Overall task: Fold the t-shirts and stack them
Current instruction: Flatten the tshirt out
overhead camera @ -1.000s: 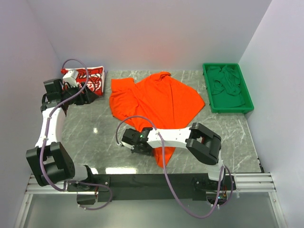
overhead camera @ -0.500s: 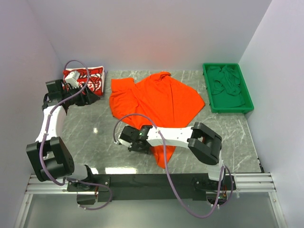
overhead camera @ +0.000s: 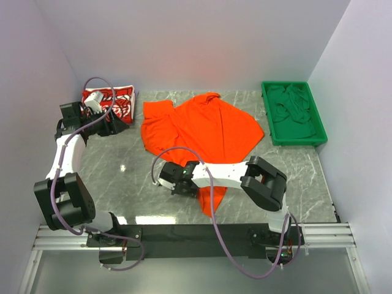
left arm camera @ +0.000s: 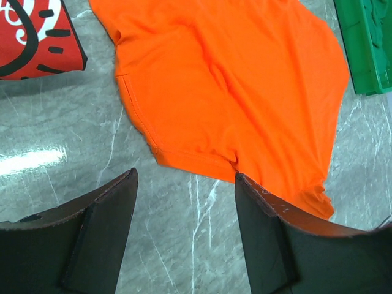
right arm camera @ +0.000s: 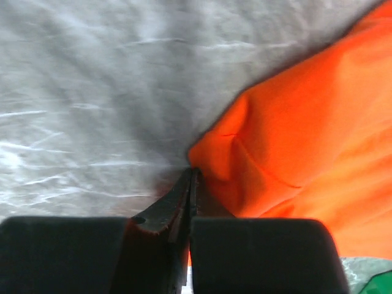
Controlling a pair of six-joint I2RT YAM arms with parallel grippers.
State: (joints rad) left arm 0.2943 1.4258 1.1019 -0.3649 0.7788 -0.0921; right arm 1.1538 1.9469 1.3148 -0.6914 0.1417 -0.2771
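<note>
On the table [overhead camera: 122, 177], the orange shirt [overhead camera: 205, 125] lies spread mostly flat, with a narrow tail running toward the near edge. At its near-left corner sits the right gripper [right arm camera: 192, 173], fingers pressed together, pinching the cloth edge. The left gripper [left arm camera: 185, 176] is spread wide and empty over bare marble, the orange sleeve hem just ahead. The red shirt [overhead camera: 117, 101] lies folded in the far-left corner, near the left gripper.

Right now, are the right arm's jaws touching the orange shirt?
Touching. The right wrist view shows the jaws shut on a corner of the orange shirt.
</note>
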